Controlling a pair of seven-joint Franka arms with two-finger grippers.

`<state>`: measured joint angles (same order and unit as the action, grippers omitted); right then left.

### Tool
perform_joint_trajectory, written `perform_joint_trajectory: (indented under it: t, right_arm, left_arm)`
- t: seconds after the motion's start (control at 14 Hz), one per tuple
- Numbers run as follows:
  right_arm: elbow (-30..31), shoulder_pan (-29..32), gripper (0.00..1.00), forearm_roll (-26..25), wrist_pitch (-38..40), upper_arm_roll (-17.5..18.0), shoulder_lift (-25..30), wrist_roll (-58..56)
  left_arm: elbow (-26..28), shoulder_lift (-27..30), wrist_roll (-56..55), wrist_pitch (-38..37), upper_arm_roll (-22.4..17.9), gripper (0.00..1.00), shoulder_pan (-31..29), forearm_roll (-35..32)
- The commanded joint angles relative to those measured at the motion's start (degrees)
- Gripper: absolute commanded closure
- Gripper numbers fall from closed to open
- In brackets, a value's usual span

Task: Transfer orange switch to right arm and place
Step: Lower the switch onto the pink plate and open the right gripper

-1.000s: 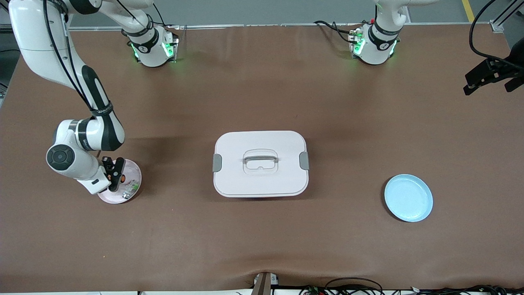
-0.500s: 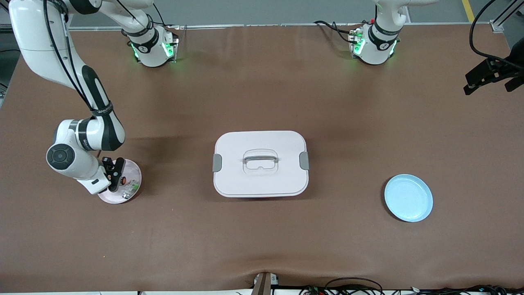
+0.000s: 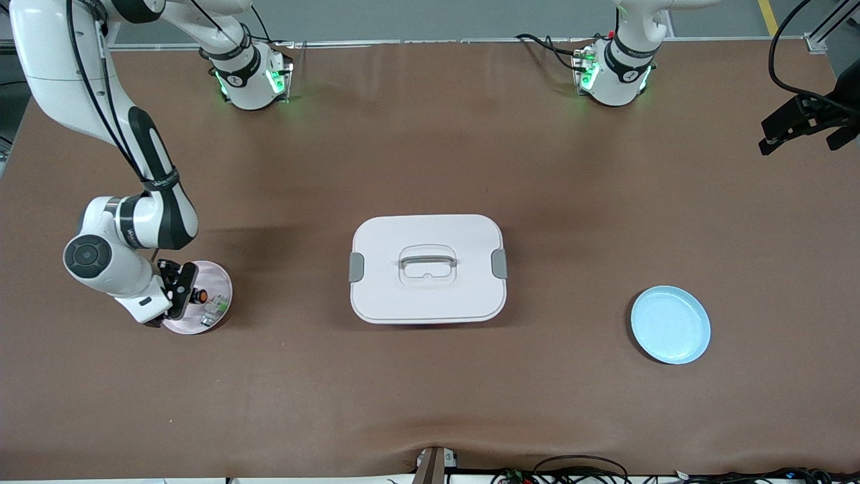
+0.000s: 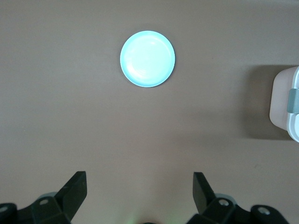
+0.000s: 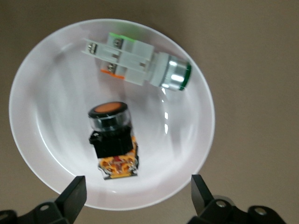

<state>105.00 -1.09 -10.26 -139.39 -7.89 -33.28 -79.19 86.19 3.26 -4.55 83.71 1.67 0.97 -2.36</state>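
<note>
The orange switch [image 5: 111, 135] lies on its side in the pink plate [image 5: 28, 79], free of any gripper, its orange button end toward the white-and-green part [image 5: 135, 63]. In the front view the switch [image 3: 199, 295] is beside my right gripper [image 3: 177, 296]. My right gripper [image 5: 138, 186] is open and empty, low over the plate's rim with the switch ahead of its fingertips [image 5: 77, 186]. My left gripper [image 4: 139, 184] is open and empty, held high over bare table; it shows at the left arm's end in the front view [image 3: 783, 128].
A white lidded box [image 3: 427, 267] with a grey handle stands mid-table; its corner shows in the left wrist view [image 4: 286, 102]. A light blue plate [image 3: 670, 325] lies toward the left arm's end, also in the left wrist view [image 4: 147, 59].
My right gripper has drawn back a little from the switch toward the right arm's end of the table. The switch stays in the pink plate. The left arm has barely moved.
</note>
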Motion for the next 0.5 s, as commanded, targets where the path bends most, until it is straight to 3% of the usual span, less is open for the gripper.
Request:
perform_joint_trajectory:
  t: [0.0, 0.21, 0.43]
  right_arm:
    - [-3.82, 1.7, 0.0, -0.11, 3.93, 0.68, 0.68, -0.61]
    - [-11.46, 2.67, 0.0, 4.36, 13.24, 0.59, 0.41, 0.0]
    - [-14.82, 3.72, 0.0, 10.86, 15.73, 0.42, 0.32, 2.97]
  left_arm:
    - [1.08, 1.22, 0.77, -0.21, -0.17, 0.0, 0.43, 0.52]
    - [1.61, 1.04, 0.86, 0.58, -0.08, 0.0, 0.52, 0.51]
    - [3.89, 2.27, 0.86, 1.11, 0.18, 0.0, 0.35, 0.78]
